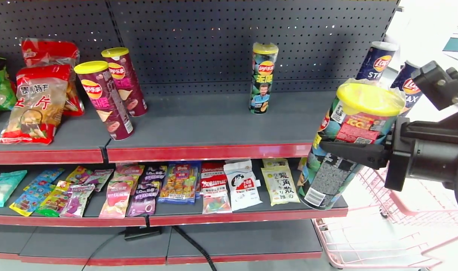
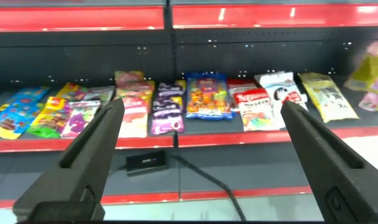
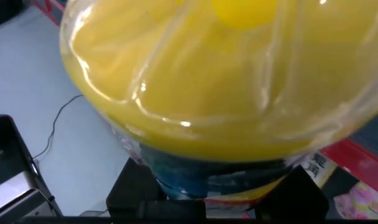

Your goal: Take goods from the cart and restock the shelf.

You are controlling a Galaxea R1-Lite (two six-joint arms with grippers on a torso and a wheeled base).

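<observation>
From the head, a tall multicoloured yellow-lidded chip can (image 1: 358,126) is held clamped in the right gripper (image 1: 345,150) off the grey upper shelf's (image 1: 213,124) right end, judged due for upright placement there; from the left wrist, the left gripper (image 2: 201,104) is seen gaping, empty; from the right wrist, the chip can is seen gripped.

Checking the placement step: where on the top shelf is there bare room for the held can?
Top shelf is bare between the purple cans and the lone upright can, and from there to the blue cans. Its left end is crowded with snack bags.
</observation>
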